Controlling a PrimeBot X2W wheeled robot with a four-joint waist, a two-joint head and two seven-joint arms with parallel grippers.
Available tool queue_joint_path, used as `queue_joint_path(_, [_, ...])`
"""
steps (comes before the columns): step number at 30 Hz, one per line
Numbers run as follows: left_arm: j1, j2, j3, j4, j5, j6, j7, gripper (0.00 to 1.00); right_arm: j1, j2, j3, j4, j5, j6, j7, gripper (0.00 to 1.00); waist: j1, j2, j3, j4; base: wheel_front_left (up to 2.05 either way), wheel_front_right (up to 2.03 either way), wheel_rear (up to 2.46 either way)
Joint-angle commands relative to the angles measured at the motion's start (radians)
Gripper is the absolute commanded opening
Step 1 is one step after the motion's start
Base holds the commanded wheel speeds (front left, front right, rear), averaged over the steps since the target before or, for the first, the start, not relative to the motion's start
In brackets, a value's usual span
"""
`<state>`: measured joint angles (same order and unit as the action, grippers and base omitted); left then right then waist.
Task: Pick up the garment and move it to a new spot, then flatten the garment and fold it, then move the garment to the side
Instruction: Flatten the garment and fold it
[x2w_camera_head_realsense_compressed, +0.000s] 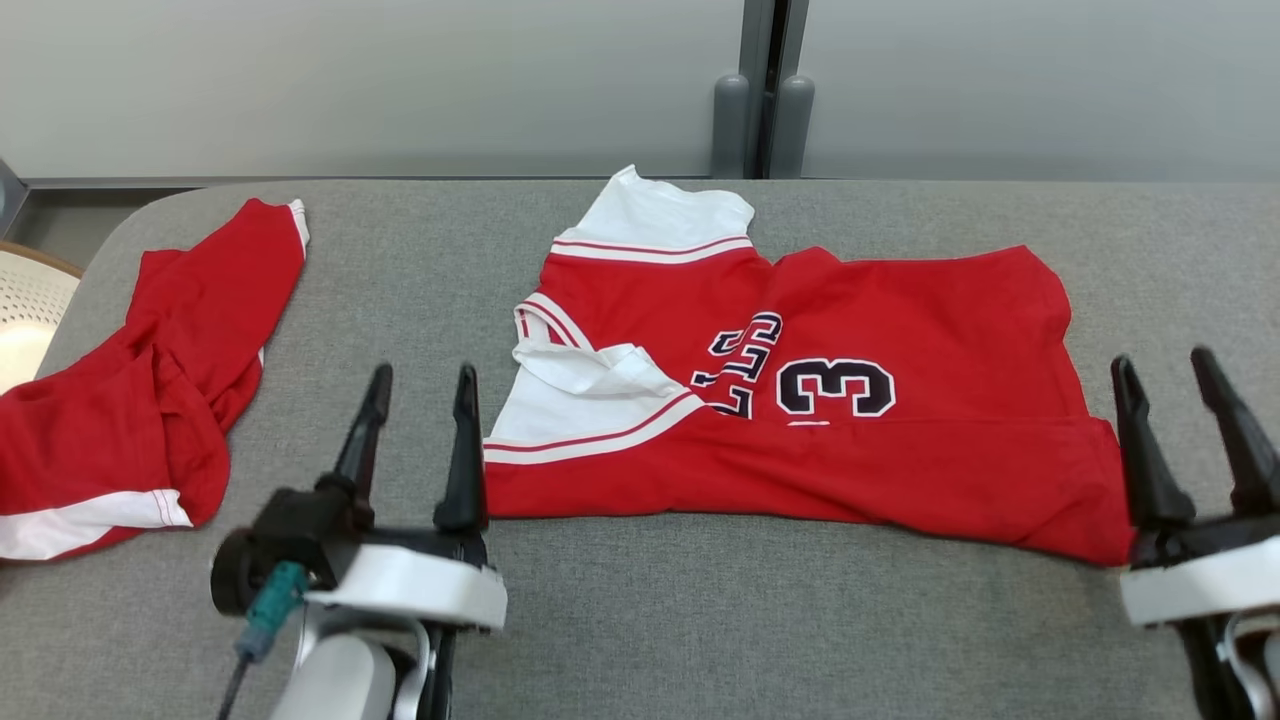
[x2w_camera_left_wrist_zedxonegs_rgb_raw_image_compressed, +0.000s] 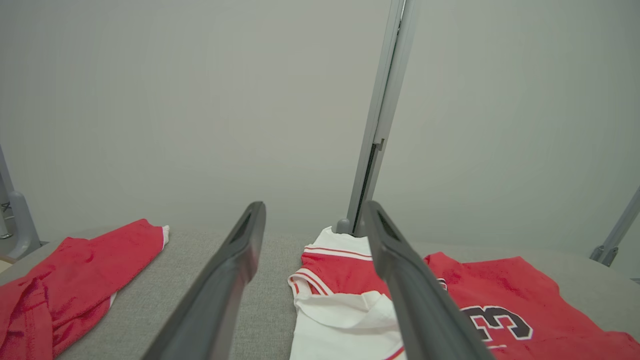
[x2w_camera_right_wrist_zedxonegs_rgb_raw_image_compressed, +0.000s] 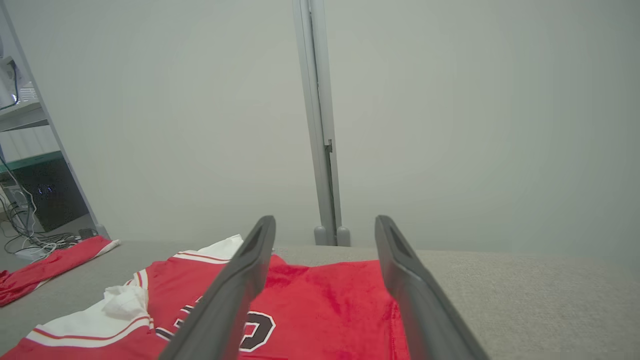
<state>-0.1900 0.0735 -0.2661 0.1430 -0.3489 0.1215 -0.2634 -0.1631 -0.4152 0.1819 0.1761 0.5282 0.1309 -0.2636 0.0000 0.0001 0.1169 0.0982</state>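
The garment (x2w_camera_head_realsense_compressed: 900, 300) is a red jersey with white trim and a dark "3". It lies folded into a wide band across the middle of the grey table (x2w_camera_head_realsense_compressed: 640, 620). My left gripper (x2w_camera_head_realsense_compressed: 423, 372) stands open just off the garment's near left corner, with nothing between its fingers. My right gripper (x2w_camera_head_realsense_compressed: 1161, 358) stands open beside its near right corner, also with nothing in it. In the left wrist view the garment (x2w_camera_left_wrist_zedxonegs_rgb_raw_image_compressed: 500, 285) lies ahead and to the right of the open left gripper (x2w_camera_left_wrist_zedxonegs_rgb_raw_image_compressed: 314, 205). In the right wrist view the garment (x2w_camera_right_wrist_zedxonegs_rgb_raw_image_compressed: 325, 300) lies under and ahead of the open right gripper (x2w_camera_right_wrist_zedxonegs_rgb_raw_image_compressed: 325, 218).
A second red cloth (x2w_camera_head_realsense_compressed: 150, 400) with a white hem lies crumpled at the table's left end. A white perforated object (x2w_camera_head_realsense_compressed: 25, 300) stands beyond the left edge. A grey wall with a vertical post (x2w_camera_head_realsense_compressed: 765, 100) runs behind the table.
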Motion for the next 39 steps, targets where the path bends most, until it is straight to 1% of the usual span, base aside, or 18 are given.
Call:
queue_joint_path(1, [0.02, -0.002, 0.009, 0.011, 0.019, -0.007, -0.002, 1.0, 0.028, 0.022, -0.013, -0.01, -0.014, 0.0, -0.001, 1.0, 0.0, -0.0001, -0.004, -0.002, 0.0, 0.0, 0.0])
queue_joint_path(4, [0.061, -0.013, 0.007, 0.07, 0.049, -0.015, -0.001, 1.0, 0.072, 0.071, -0.033, -0.025, -0.041, 0.0, -0.001, 1.0, 0.0, -0.0001, -0.007, -0.007, 0.0, 0.0, 0.0])
queue_joint_path(6, [0.064, -0.017, -0.007, 0.119, 0.085, -0.012, -0.002, 1.0, 0.089, 0.092, -0.028, -0.029, -0.056, 0.0, -0.001, 1.0, 0.0, -0.0001, -0.002, -0.013, 0.0, 0.0, 0.0])
queue_joint_path(11, [0.021, -0.02, -0.007, 0.242, 0.121, 0.006, -0.002, 1.0, 0.083, 0.102, -0.026, -0.031, -0.067, 0.0, -0.001, 1.0, 0.0, -0.0001, 0.012, -0.036, 0.0, 0.0, 0.0])
queue_joint_path(12, [0.01, -0.02, 0.0, 0.268, 0.118, 0.014, -0.002, 1.0, 0.077, 0.103, -0.026, -0.032, -0.064, 0.0, -0.001, 1.0, 0.0, -0.0001, 0.015, -0.043, 0.0, 0.0, 0.0])
queue_joint_path(15, [-0.021, -0.021, 0.003, 0.358, 0.115, 0.021, -0.002, 1.0, 0.063, 0.098, -0.025, -0.03, -0.062, 0.0, -0.001, 1.0, 0.0, -0.0001, 0.025, -0.064, 0.0, 0.0, 0.0])
queue_joint_path(19, [-0.067, -0.021, 0.008, 0.477, 0.099, 0.022, -0.002, 1.0, 0.058, 0.105, -0.032, -0.028, -0.058, 0.0, -0.001, 1.0, 0.0, -0.0001, 0.037, -0.092, 0.0, 0.0, 0.0])
queue_joint_path(21, [-0.088, -0.021, 0.007, 0.538, 0.095, 0.029, -0.002, 1.0, 0.06, 0.105, -0.032, -0.028, -0.058, 0.0, -0.001, 1.0, 0.0, -0.0001, 0.044, -0.103, 0.0, 0.0, 0.0])
queue_joint_path(22, [-0.088, -0.021, 0.007, 0.538, 0.095, 0.029, -0.002, 1.0, 0.06, 0.105, -0.032, -0.028, -0.058, 0.0, -0.001, 1.0, 0.0, -0.0001, 0.044, -0.103, 0.0, 0.0, 0.0])
queue_joint_path(25, [-0.12, -0.021, 0.011, 0.615, 0.087, 0.037, -0.002, 1.0, 0.061, 0.108, -0.04, -0.031, -0.057, 0.0, -0.001, 1.0, 0.0, -0.0001, 0.052, -0.115, 0.0, 0.0, 0.0])
queue_joint_path(29, [-0.153, -0.021, 0.012, 0.671, 0.077, 0.031, -0.001, 1.0, 0.058, 0.111, -0.056, -0.029, -0.063, 0.0, -0.001, 1.0, 0.0, -0.0001, 0.059, -0.121, 0.0, 0.0, 0.0])
queue_joint_path(30, [-0.157, -0.021, 0.011, 0.681, 0.074, 0.027, -0.001, 0.98, 0.057, 0.112, -0.062, -0.027, -0.066, 0.0, -0.001, 1.0, 0.0, -0.0001, 0.061, -0.122, 0.0, 0.0, 0.0])
queue_joint_path(31, [-0.162, -0.021, 0.007, 0.691, 0.072, 0.021, -0.001, 0.68, 0.056, 0.113, -0.066, -0.023, -0.07, 0.0, -0.001, 1.0, 0.0, -0.0001, 0.062, -0.122, 0.0, 0.0, 0.0])
queue_joint_path(32, [-0.168, -0.021, 0.003, 0.699, 0.069, 0.014, 0.0, 0.33, 0.055, 0.115, -0.073, -0.018, -0.074, 0.0, -0.001, 1.0, 0.0, -0.0001, 0.063, -0.121, 0.0, 0.0, 0.0])
queue_joint_path(33, [-0.172, -0.02, -0.003, 0.707, 0.068, 0.008, 0.0, 0.0, 0.056, 0.116, -0.079, -0.008, -0.079, 0.0, -0.001, 1.0, 0.0, -0.0001, 0.064, -0.119, 0.0, 0.0, 0.0])
queue_joint_path(35, [-0.183, -0.019, -0.009, 0.706, 0.06, -0.003, 0.0, 0.0, 0.055, 0.119, -0.091, 0.02, -0.088, 0.0, -0.001, 1.0, 0.0, -0.0001, 0.064, -0.114, 0.0, 0.0, 0.0])
queue_joint_path(39, [-0.191, -0.021, 0.002, 0.625, 0.07, 0.014, -0.001, 0.0, 0.045, 0.131, -0.121, 0.103, -0.088, 0.0, -0.001, 1.0, 0.0, -0.0001, 0.062, -0.093, 0.0, 0.0, 0.0])
